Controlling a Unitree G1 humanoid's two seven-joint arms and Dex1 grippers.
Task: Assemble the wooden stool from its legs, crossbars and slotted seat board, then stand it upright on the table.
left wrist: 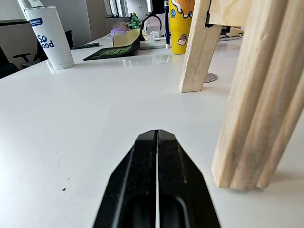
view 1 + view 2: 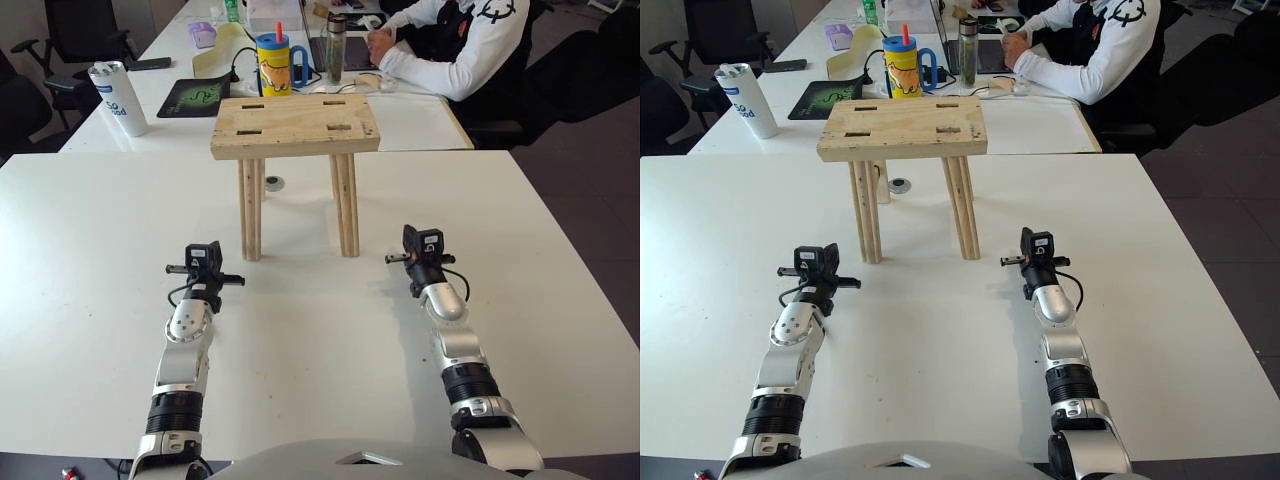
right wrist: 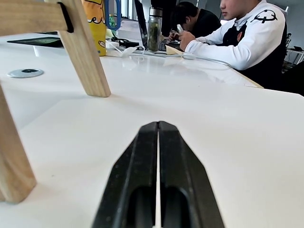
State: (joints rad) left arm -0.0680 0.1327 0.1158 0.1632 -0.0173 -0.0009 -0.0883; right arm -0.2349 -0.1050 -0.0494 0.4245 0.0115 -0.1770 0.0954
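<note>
**Left gripper [image 2: 204, 248] and right gripper [image 2: 421, 236] both closed and empty; stool [image 2: 295, 150] upright on the table [image 2: 100, 260]**

Head views: both arms stretch forward over the white table. The left gripper lies near the stool's front left leg [image 2: 250, 210] and the right gripper near the front right leg [image 2: 346, 205]. Neither touches the wood. The stool stands on its four legs between and just beyond the grippers, with the slotted seat board [image 2: 295, 125] level on top. Behind it, on the adjoining table, stand a white tumbler [image 2: 120, 98] and a yellow cup [image 2: 273, 66].

Left wrist view: the left gripper's fingers [image 1: 137, 180] are pressed together along a thin seam, with nothing between them, low over the tabletop. One stool leg stands close to the right of them, clear of the tips, and another stands farther back. A small metal disc [image 1: 209, 77] is set in the table near the farther leg.

Right wrist view: the right gripper's fingers [image 3: 180, 180] also meet with nothing between them. One stool leg stands close by, and a farther one joins a horizontal wooden bar [image 3: 28, 16] near its top.
</note>
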